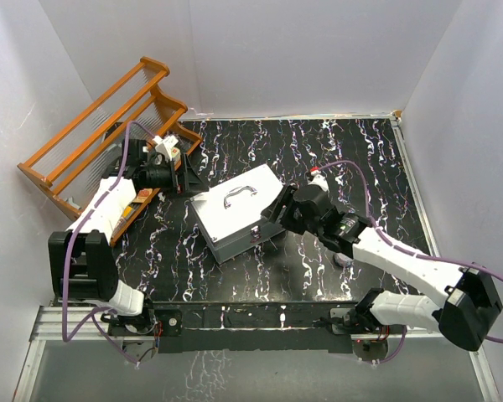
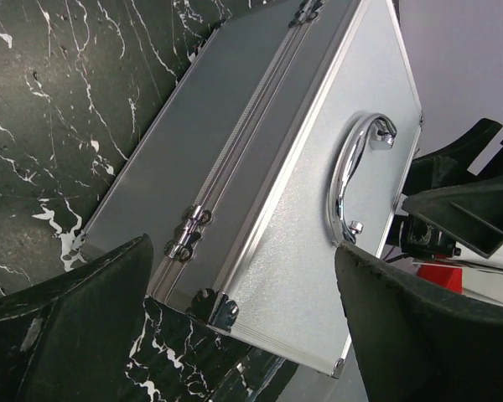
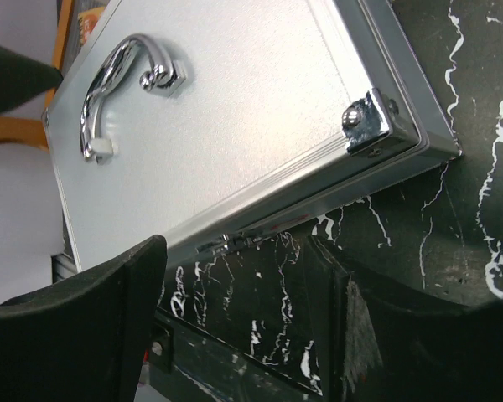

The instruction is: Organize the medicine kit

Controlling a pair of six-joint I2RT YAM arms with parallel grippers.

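The medicine kit [image 1: 235,211] is a grey metal case lying flat and closed in the middle of the black marbled table, its curved handle [image 1: 239,195] on top. My left gripper [image 1: 191,180] is open at the case's back-left corner. In the left wrist view the kit [image 2: 302,193] and its hinges [image 2: 189,230] lie just beyond the left gripper [image 2: 243,251], which holds nothing. My right gripper [image 1: 272,213] hovers open at the case's right side. The right wrist view shows the kit [image 3: 235,109], its front latch [image 3: 235,243], and only table between the right gripper [image 3: 239,251] fingers.
An orange wooden rack [image 1: 101,126] stands tilted at the back left, close behind the left arm. White walls enclose the table on three sides. A metal rail [image 1: 251,318] runs along the near edge by the arm bases.
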